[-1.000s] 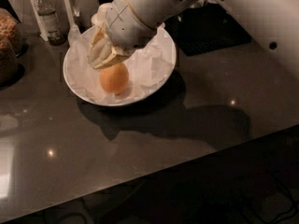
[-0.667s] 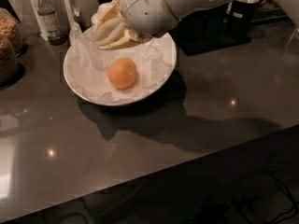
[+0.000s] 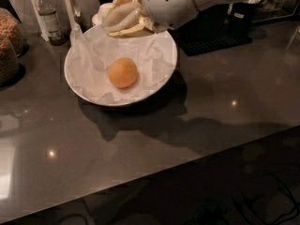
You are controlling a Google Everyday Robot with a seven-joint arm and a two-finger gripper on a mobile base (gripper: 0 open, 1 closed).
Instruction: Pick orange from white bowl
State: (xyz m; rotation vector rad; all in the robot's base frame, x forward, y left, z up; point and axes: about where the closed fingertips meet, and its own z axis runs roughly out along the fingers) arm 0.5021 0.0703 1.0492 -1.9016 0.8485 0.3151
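Observation:
The orange [image 3: 123, 72] lies in the middle of the wide white bowl [image 3: 161, 81], on crumpled white paper. The bowl stands on the dark counter. My gripper [image 3: 117, 23] hangs above the far rim of the bowl, pointing left, above and behind the orange and clear of it. It holds nothing. The white arm [image 3: 173, 3] reaches in from the upper right.
A small bottle with a dark cap [image 3: 48, 18] and a white upright holder [image 3: 82, 3] stand behind the bowl at the left. Jars of brown food [image 3: 7, 43] are at the far left. A black mat [image 3: 215, 41] lies to the right. The counter's front edge [image 3: 187, 161] runs diagonally.
My gripper has risen from just over the orange and drawn back toward the far rim. The orange, partly covered before, now shows whole in the bowl.

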